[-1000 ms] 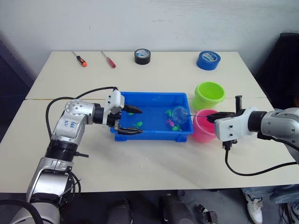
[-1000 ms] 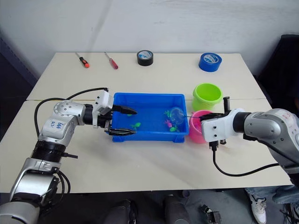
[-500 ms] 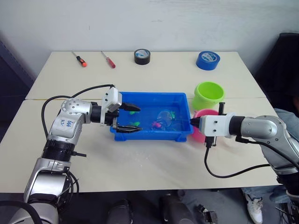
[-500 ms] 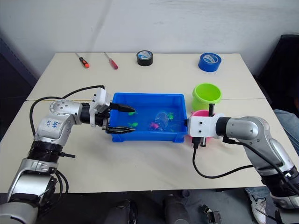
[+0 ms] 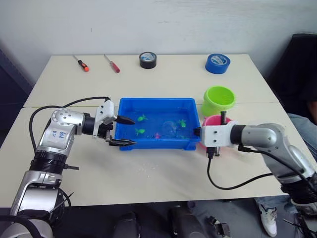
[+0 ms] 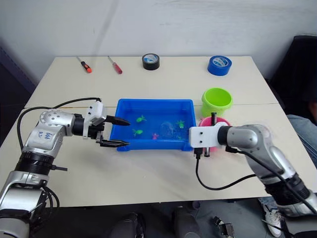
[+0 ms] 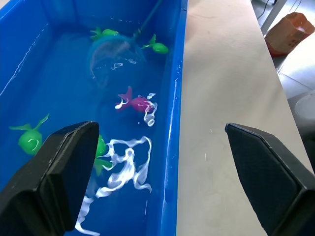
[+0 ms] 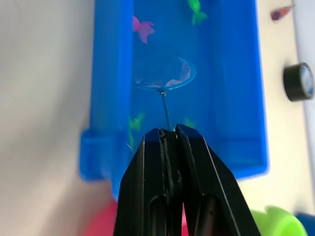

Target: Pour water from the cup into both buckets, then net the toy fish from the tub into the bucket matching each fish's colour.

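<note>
- While the right gripper (image 8: 170, 135) pinches the thin wire handle of the net (image 8: 162, 73) with its fingers pressed together, the hoop sits ahead of those fingertips, down in the water of the tub (image 5: 190, 144).
- Just beyond the hoop a pink fish (image 8: 142, 28) floats, and a green fish (image 8: 196, 9) lies farther on; two more green shapes show close under the handle, too faint to make out well.
- Right beside this gripper stands the pink bucket (image 5: 214, 120), largely covered by the wrist, with the green bucket (image 5: 219, 100) just behind it.
- Over on the other side, the left gripper (image 5: 121, 131) is spread wide, straddling the tub's near corner: one finger over the water, the other outside the near wall.
- Between those fingers runs the tub's rim; ahead of the inner one lie a green fish (image 7: 30, 139), a pink fish (image 7: 136, 103) and the net's hoop.
- Bare tabletop (image 5: 163, 173) lies open along the tub's near wall, between the two arms.
- Far past the tub sit two screwdrivers (image 5: 81, 63), a black tape roll (image 5: 147, 59) and a blue tape roll (image 5: 217, 63).
- At the right edge a person's leg (image 5: 303, 124) is cut off.
</note>
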Controlling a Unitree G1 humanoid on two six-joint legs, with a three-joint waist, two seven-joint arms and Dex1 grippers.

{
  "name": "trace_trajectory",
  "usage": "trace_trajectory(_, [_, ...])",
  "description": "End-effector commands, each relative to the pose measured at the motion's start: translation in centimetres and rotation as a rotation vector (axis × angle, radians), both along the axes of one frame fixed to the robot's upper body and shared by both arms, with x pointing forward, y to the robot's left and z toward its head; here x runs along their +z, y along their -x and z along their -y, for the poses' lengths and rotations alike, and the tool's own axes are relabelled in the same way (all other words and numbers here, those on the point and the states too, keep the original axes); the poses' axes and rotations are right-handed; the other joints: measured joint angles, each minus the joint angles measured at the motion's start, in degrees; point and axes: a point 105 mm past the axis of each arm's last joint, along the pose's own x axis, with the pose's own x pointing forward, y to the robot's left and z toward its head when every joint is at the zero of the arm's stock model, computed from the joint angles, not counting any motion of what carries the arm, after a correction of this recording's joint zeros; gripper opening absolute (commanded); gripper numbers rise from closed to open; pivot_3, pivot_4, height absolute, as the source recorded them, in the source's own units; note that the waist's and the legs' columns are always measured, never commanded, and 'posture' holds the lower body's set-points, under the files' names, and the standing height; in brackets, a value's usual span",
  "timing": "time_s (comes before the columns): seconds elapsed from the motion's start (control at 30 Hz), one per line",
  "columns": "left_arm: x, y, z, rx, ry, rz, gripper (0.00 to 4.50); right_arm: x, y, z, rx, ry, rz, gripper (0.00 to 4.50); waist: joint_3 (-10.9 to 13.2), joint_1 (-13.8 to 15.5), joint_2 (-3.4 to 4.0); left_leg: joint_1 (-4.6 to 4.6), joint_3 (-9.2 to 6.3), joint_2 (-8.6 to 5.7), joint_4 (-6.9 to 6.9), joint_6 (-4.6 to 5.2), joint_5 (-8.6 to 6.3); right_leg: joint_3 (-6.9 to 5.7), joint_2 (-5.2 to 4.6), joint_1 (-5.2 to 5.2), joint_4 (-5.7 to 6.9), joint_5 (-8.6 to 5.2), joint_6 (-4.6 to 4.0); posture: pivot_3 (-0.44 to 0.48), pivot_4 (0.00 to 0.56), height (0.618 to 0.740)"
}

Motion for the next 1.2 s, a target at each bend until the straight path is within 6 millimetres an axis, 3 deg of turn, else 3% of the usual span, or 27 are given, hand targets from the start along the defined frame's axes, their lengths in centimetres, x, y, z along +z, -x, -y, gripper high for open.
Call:
trace_trajectory(0.03, [1.4, 0.0, 0.1, -0.004, 0.013, 0.059, 4.48, 1.3, 0.5, -1.3, 0.003, -0.127, -0.064, 0.00, 0.00, 0.03, 0.00, 0.00, 0.00, 0.00, 0.01, 0.00, 0.00, -0.01, -0.01, 0.00, 0.01, 0.00, 0.00, 0.000, 0.150, 0.740])
trace_trajectory(0.23, [1.9, -0.1, -0.1, 0.007, 0.030, 0.068, 4.48, 2.6, 0.8, -1.9, -0.080, -0.385, -0.254, 0.00, 0.00, 0.03, 0.00, 0.00, -0.06, 0.00, 0.02, 0.00, 0.00, -0.04, -0.02, 0.00, 0.11, 0.00, 0.00, 0.000, 0.150, 0.740])
trace_trajectory(0.43, [3.2, -0.5, 0.4, 0.015, 0.111, 0.054, 4.48, 3.0, 1.0, -1.2, -0.156, -0.517, -0.361, 0.00, 0.00, 0.03, 0.00, -0.01, -0.08, 0.00, 0.01, -0.01, -0.01, -0.06, -0.01, -0.01, 0.09, 0.00, -0.01, 0.000, 0.150, 0.740])
trace_trajectory(0.53, [4.4, -0.6, 1.1, 0.000, 0.188, 0.032, 4.48, 4.3, 1.2, 0.0, -0.208, -0.592, -0.352, 0.00, 0.00, 0.06, 0.00, -0.06, -0.09, -0.01, 0.01, 0.00, -0.01, -0.06, -0.01, -0.02, 0.08, 0.00, -0.01, 0.000, 0.150, 0.740])
trace_trajectory(0.8, [6.2, 0.0, 4.9, -0.134, 0.320, -0.015, 4.48, 7.9, 4.4, 5.2, -0.342, -0.641, -0.210, 0.00, 0.00, 1.15, 0.00, -0.13, -0.15, -0.02, -0.04, -0.02, -0.02, -0.09, 0.00, -0.01, -0.11, 0.00, 0.00, 0.000, 0.150, 0.740])
trace_trajectory(1.03, [5.7, 0.3, 7.6, -0.255, 0.306, -0.023, 4.48, 9.2, 7.9, 10.2, -0.489, -0.554, -0.103, 0.00, 0.00, 1.33, 0.00, -0.17, -0.16, -0.05, -0.08, -0.02, -0.02, -0.06, 0.05, 0.05, -0.34, 0.00, 0.01, 0.000, 0.150, 0.740])
trace_trajectory(1.2, [5.4, 0.3, 8.2, -0.286, 0.297, -0.022, 4.48, 9.2, 9.2, 13.1, -0.583, -0.411, 0.000, 0.00, -0.01, 1.22, 0.00, -0.20, -0.15, -0.05, -0.11, -0.02, -0.02, -0.01, 0.10, 0.06, -0.46, 0.02, 0.05, 0.000, 0.150, 0.740])
